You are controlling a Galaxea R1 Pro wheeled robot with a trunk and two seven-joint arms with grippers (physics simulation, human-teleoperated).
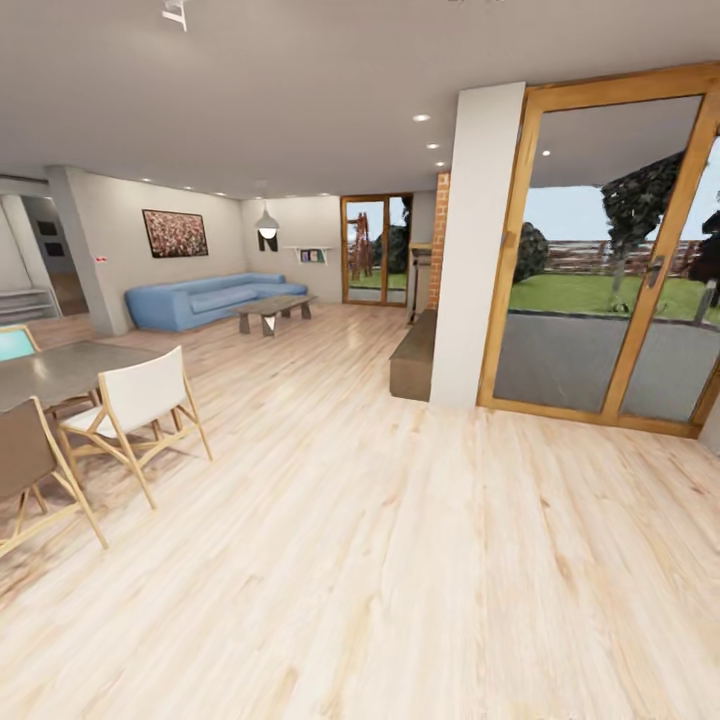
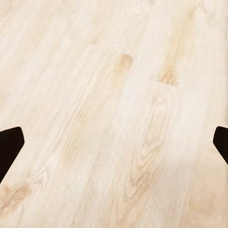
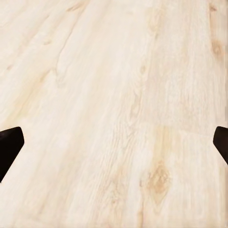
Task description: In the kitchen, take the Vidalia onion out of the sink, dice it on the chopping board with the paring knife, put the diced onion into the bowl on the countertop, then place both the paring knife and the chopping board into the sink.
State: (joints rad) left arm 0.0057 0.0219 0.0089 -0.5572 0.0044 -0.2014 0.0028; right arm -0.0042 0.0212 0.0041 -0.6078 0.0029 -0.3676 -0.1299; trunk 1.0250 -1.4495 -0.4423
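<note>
While I'm in transit with no kitchen or onion in sight, both grippers, left (image 2: 114, 142) and right (image 3: 114, 142), hang spread and empty over pale, grainy plank floor (image 1: 400, 600). Lower left, slatted chairs (image 1: 135, 410); farther, a blue sofa (image 1: 210, 298). Next I must find the sink.

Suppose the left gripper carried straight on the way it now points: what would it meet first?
Most likely the light wooden floor: the left gripper is open, with only bare planks beyond its fingertips. How far off is unclear.
</note>
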